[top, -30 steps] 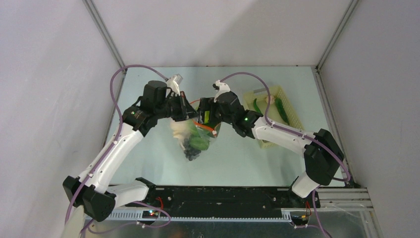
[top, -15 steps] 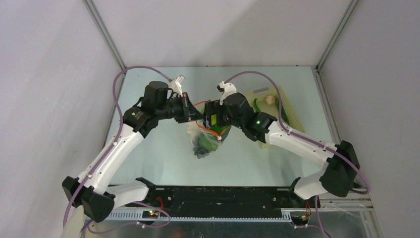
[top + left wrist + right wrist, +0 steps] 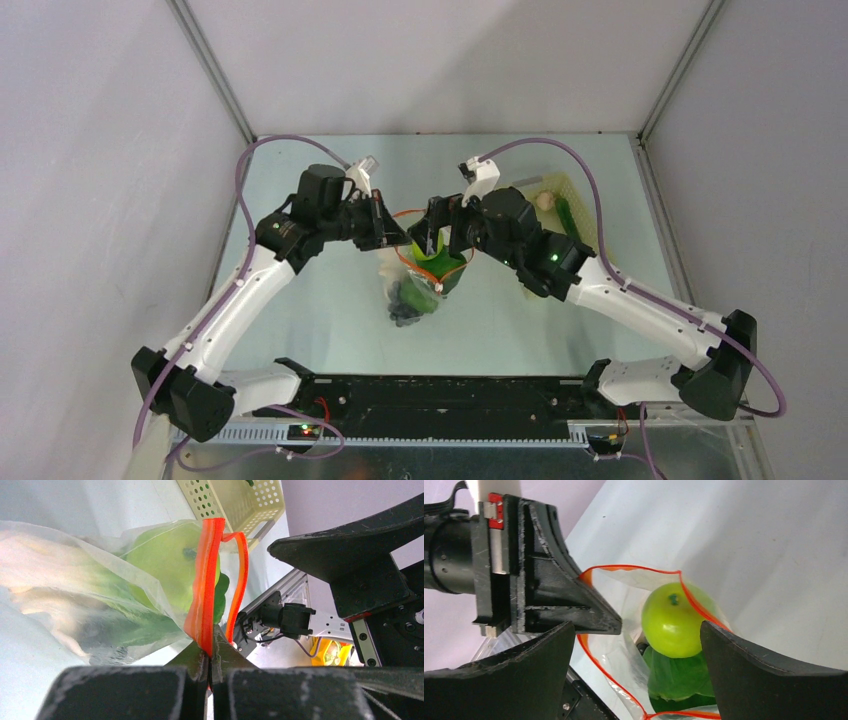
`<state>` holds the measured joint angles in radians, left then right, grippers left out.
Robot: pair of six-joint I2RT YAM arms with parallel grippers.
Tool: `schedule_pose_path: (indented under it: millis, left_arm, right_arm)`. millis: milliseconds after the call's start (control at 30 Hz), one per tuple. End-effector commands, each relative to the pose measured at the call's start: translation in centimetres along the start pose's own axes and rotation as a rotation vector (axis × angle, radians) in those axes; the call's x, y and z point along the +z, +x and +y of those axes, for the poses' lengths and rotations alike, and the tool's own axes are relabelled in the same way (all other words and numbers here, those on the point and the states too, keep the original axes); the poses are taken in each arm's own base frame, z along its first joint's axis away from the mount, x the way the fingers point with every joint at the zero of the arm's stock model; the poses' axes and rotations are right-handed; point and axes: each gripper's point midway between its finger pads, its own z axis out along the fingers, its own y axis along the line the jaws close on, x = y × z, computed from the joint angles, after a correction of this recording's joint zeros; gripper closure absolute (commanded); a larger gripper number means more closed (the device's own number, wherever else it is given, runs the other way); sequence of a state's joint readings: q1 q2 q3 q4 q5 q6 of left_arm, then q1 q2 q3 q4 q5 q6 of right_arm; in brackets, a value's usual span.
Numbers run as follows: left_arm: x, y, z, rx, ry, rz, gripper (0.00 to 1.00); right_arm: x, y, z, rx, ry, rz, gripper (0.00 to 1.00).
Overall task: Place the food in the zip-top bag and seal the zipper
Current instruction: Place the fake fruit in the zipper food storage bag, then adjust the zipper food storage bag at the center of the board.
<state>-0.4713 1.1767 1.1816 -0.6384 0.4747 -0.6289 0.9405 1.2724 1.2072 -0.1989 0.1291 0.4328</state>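
The clear zip-top bag (image 3: 412,285) hangs above the table, its mouth open. My left gripper (image 3: 396,232) is shut on its orange-red zipper strip (image 3: 206,590); in the left wrist view the jaws (image 3: 210,650) pinch the strip. Inside the bag lie a green apple (image 3: 672,620), bok choy (image 3: 75,605) and dark grapes (image 3: 405,306). My right gripper (image 3: 436,236) is open and empty right over the bag's mouth, its fingers (image 3: 769,680) on either side of the apple without touching it. A white mushroom (image 3: 545,200) and a long green pepper (image 3: 567,214) lie in the basket.
The pale yellow perforated basket (image 3: 572,183) stands at the back right, partly under my right arm; it also shows in the left wrist view (image 3: 235,502). Grey walls close in the table on three sides. The black rail runs along the near edge.
Both grippers and the hanging bag have shifted a little to the right. My right arm's elbow has swung out to the near right, and its gripper now looks down into the bag's mouth.
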Motion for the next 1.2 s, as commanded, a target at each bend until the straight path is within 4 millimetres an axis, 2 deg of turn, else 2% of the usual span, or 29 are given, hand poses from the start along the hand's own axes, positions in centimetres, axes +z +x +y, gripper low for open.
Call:
schedule_pose_path:
  millis: [0,100,267,467,567,667,700,767,867,900,967,1067,1167]
  left_arm:
    - [-0.4,-1.0,-1.4,0.037,0.057,-0.041,1.00]
    - [-0.4,-1.0,-1.4,0.036,0.056,-0.041,1.00]
    - [-0.5,-1.0,-1.4,0.038,0.055,-0.043,1.00]
    - [-0.3,-1.0,-1.3,0.035,0.053,-0.038,1.00]
    - [-0.3,-1.0,-1.3,0.037,0.053,-0.039,1.00]
    - [-0.4,-1.0,-1.4,0.040,0.053,-0.041,1.00]
    - [-0.4,-1.0,-1.4,0.040,0.053,-0.041,1.00]
    - [-0.5,-1.0,-1.3,0.040,0.050,-0.043,1.00]
    - [-0.5,-1.1,-1.3,0.043,0.046,-0.048,1.00]
    - [-0.6,-1.1,-1.3,0.045,0.046,-0.049,1.00]
    - [-0.6,-1.1,-1.3,0.044,0.041,-0.050,1.00]
    - [-0.7,-1.2,-1.1,0.045,0.029,-0.054,1.00]
    - [-1.1,-1.7,-0.2,0.056,-0.033,-0.079,0.99]
  right_arm:
    - [-1.8,-2.3,-1.8,0.031,0.102,-0.055,0.01]
    - [-2.5,-1.5,-4.2,0.040,0.173,-0.006,0.00]
    - [-3.7,1.4,-8.0,0.061,0.272,0.080,0.03]
    - [-3.0,3.8,-9.0,0.128,0.264,0.131,0.18]
    - [-2.4,4.8,-9.5,0.145,0.277,0.161,0.21]
    - [-1.7,5.6,-10.3,0.163,0.301,0.172,0.33]
    - [-1.4,5.6,-10.3,0.165,0.299,0.165,0.38]
    - [-1.1,5.6,-10.4,0.162,0.287,0.160,0.63]
    - [-1.0,5.6,-9.9,0.169,0.259,0.165,0.78]
    - [-1.1,5.5,-9.7,0.170,0.249,0.163,0.87]
    - [-1.4,5.1,-9.4,0.167,0.232,0.157,1.00]
    - [-2.0,4.3,-8.2,0.154,0.173,0.141,1.00]
    - [-3.1,3.5,-5.3,0.121,0.018,0.145,1.00]
